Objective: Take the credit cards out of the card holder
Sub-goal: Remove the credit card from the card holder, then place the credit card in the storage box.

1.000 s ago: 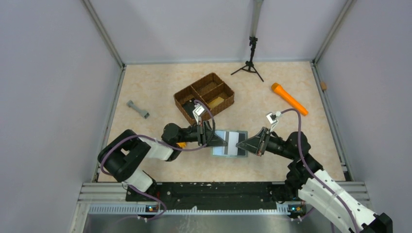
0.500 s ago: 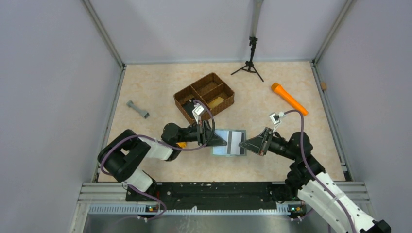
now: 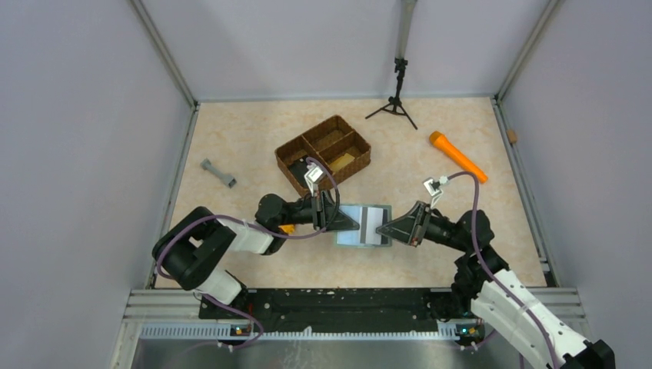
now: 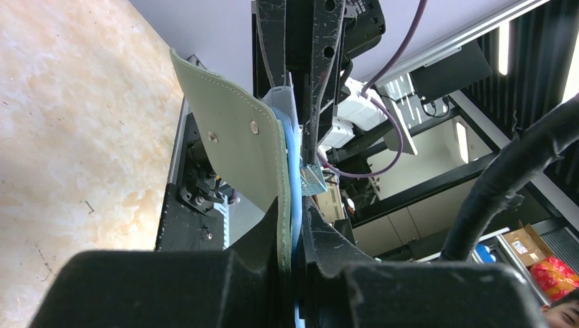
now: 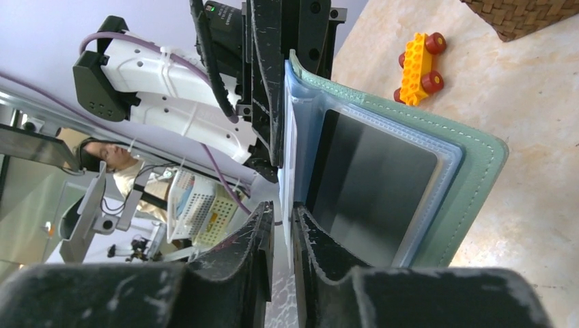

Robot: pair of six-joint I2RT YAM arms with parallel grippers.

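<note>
Wallet (image 3: 355, 233): grey-green card holder, held open in the air above mid-table at 5 o'clock from basket, strung between both grippers. Blue-clear pockets face up.

L gripper (image 3: 353, 224): reaches in from 9 o'clock. Fingers (image 4: 270, 225) clamped on wallet's left edge. Wrist cam shows green cover plus blue pocket leaves pinched between pads.

Wallet flap (image 4: 232, 137): green, stitched, two snaps. Sticks up past L fingers on their 9 o'clock side, outside the grip.

R gripper (image 5: 283, 213): reaches in from 3 o'clock, tips facing L gripper's. Fingers nearly together, pinching a thin pale sheet.

Pale card (image 5: 288, 157): the pinched sheet, seen edge-on, reads as a silvery card. It runs from R fingers up to L gripper's tips. How deep it sits in its pocket: can't tell.

Dark card (image 5: 372, 184): inside a clear pocket, flat against green cover. Just beside R fingers at 3 o'clock in wrist cam, outside their grip.

Basket (image 3: 306, 135): brown woven, three parts, near wallet at 11 o'clock.

Yellow toy (image 5: 418, 65): block car w/ red wheels on table, beside wallet at 9 o'clock in top cam, under L arm.

Orange torch (image 3: 457, 156): 2 o'clock from wallet, well apart.

Grey piece (image 3: 218, 173): 10 o'clock, well apart, near left wall.

Tripod (image 3: 396, 100): small, black, 12 o'clock at far edge.
</note>
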